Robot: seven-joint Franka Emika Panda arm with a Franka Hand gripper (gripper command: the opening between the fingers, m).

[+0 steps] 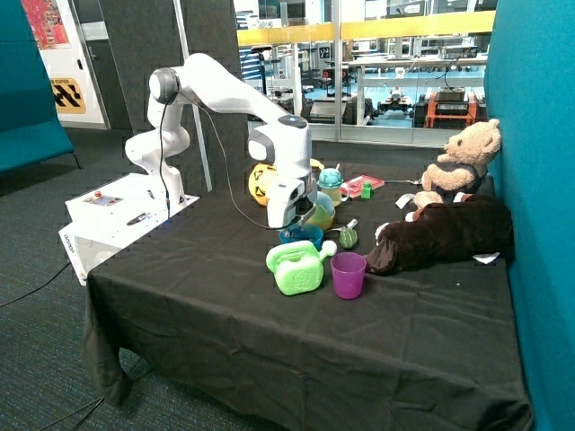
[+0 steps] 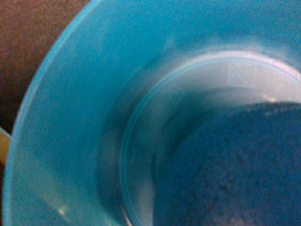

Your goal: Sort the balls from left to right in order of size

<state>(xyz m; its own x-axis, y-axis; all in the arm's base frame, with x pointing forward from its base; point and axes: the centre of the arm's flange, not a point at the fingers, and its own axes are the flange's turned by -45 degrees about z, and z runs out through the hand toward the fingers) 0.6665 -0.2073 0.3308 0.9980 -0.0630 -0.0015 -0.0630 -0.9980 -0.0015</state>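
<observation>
A: While the gripper (image 1: 289, 223) hangs low over the blue bowl (image 1: 301, 236), where's the ball?

B: Below it, a little to the side. Wrist view shows a dark blue ball (image 2: 235, 165) sitting inside the bowl, off to 1 side of the floor, against the wall. So the reach is down, with a small sideways shift. A ball has no long axis, so wrist angle shouldn't matter.

A: Fingers?

B: Can't tell. Neither view shows them.

A: Other balls?

B: Can't tell. The yellow thing with black marks (image 1: 261, 182) on the far side, behind the arm, is a pumpkin bucket. Sorting looks unfinished.

A: Surface, room?

B: Black cloth on the table (image 1: 225, 296). Crowded: green watering can (image 1: 295, 268) and purple cup (image 1: 349, 275) just near of the bowl, teddy bear (image 1: 463, 162) far right by the teal wall.
</observation>
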